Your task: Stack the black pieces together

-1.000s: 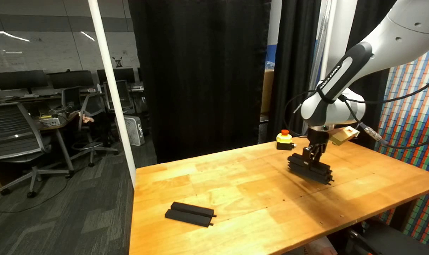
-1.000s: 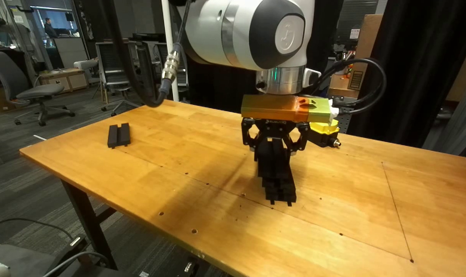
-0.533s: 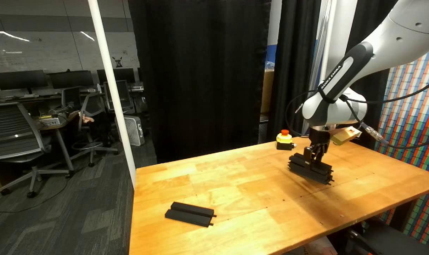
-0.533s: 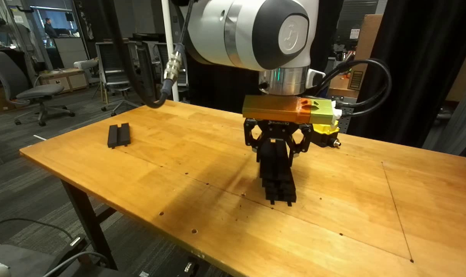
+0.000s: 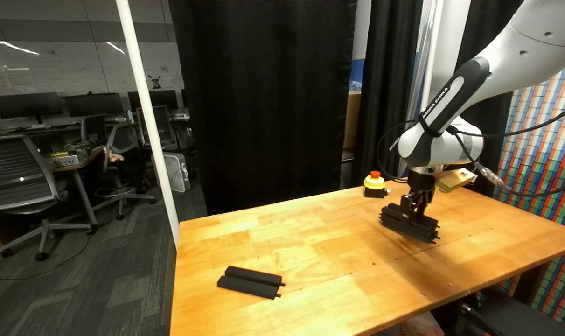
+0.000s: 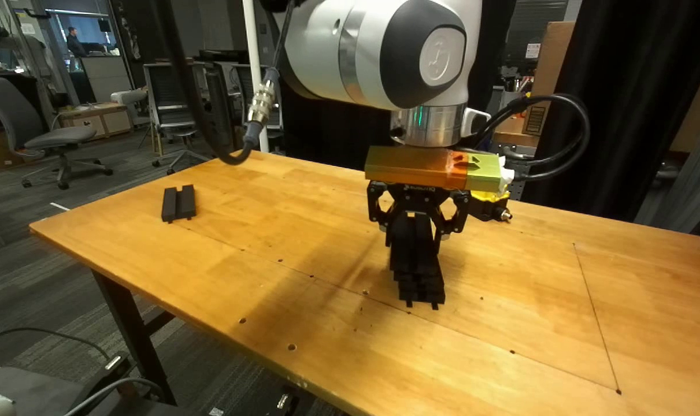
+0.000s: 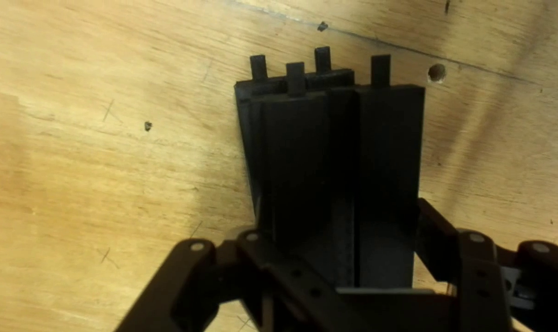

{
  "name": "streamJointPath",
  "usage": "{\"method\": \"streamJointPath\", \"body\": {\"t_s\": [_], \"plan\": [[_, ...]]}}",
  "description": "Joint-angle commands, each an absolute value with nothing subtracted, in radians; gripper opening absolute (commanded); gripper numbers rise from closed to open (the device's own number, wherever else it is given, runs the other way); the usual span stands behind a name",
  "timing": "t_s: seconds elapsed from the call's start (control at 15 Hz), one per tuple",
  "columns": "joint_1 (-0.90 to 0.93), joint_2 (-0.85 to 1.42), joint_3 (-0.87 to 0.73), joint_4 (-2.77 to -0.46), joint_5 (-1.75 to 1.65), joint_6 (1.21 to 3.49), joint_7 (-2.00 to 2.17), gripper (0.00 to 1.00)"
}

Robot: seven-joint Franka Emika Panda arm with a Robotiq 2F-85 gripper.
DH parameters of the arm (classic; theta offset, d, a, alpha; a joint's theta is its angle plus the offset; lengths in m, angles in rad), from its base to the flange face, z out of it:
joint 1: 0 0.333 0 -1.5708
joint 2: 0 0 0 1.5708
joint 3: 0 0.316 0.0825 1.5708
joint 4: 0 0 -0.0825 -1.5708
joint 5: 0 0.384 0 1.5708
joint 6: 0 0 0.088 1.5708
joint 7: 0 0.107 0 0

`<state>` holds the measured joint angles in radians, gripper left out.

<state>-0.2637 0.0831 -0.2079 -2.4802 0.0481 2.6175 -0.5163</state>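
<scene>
Pincer (image 6: pixel 414 240) is gripping a grooved black bar (image 7: pixel 375 170) over the stack (image 6: pixel 422 293), apparently placing it; aligning, then releasing, is likely following.

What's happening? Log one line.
Pincer: closed on top black layer; stack: beneath, offset, contact unclear; loose black bars: apart on table

Arm (image 5: pixel 511 70) read "RANKA EMIKA" in an exterior view, start unclear; its cap (image 6: pixel 404 52) bore an emblem (image 6: pixel 439 56). Blurred lettering (image 6: pixel 420 189) on gripper (image 6: pixel 414 244) resembled "ROBOTIQ". Print (image 6: pixel 534 119) on carton (image 6: pixel 553 72) was too small to read.
</scene>
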Motion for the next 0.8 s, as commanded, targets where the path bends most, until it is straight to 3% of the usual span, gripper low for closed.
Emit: {"method": "streamJointPath", "body": {"t_s": [0.0,0.73], "plan": [[-0.270,0.090,-0.203,-2.456,0.079,2.600,-0.536,0.47],[-0.274,0.110,-0.200,-2.428,0.077,2.587,-0.539,0.47]]}}
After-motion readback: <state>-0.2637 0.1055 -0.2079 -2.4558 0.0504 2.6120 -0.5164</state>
